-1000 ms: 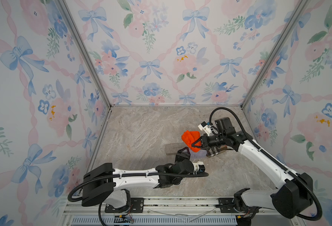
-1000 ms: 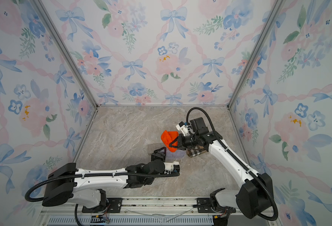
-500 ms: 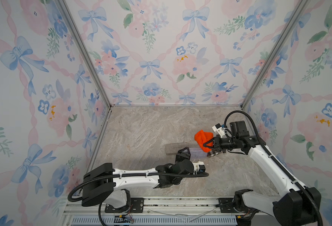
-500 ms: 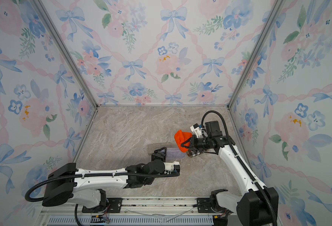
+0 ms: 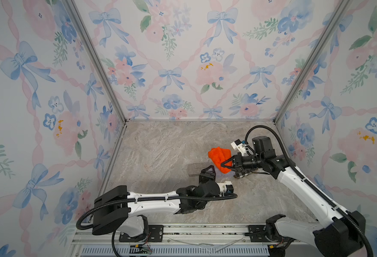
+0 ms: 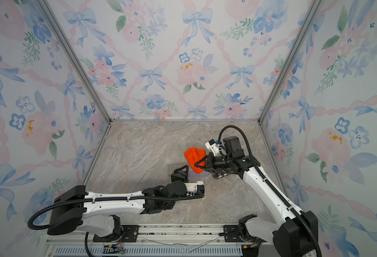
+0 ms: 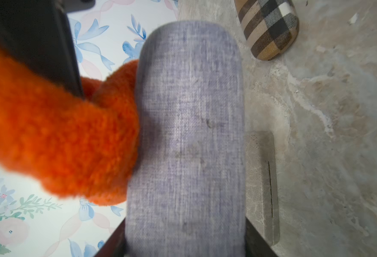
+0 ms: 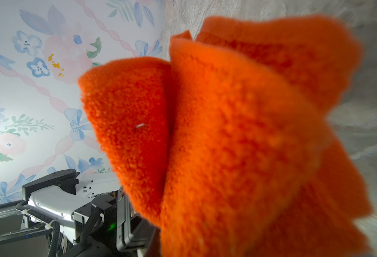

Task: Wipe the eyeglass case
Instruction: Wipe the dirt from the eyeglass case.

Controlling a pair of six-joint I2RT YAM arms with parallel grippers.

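Note:
My left gripper (image 5: 207, 171) (image 7: 185, 244) is shut on one end of the eyeglass case (image 7: 187, 133), a long lavender-grey fabric case held well above the table; in both top views the case (image 5: 222, 175) (image 6: 199, 174) sticks out to the right of the jaws. My right gripper (image 5: 224, 165) (image 6: 197, 165) is shut on a bunched orange cloth (image 5: 218, 155) (image 6: 194, 155). The cloth (image 7: 61, 138) presses against the long side of the case. In the right wrist view the cloth (image 8: 227, 133) hides the jaws and the case.
A plaid case (image 5: 241, 175) (image 7: 269, 29) lies on the table under the right wrist. A flat marbled-grey case (image 5: 194, 169) (image 7: 261, 178) lies beside the left gripper. Floral walls close in the back and both sides of the marble-patterned table (image 5: 161, 151).
The right gripper swung the cloth off to the right, then back left onto the case. The left arm and the case have stayed still.

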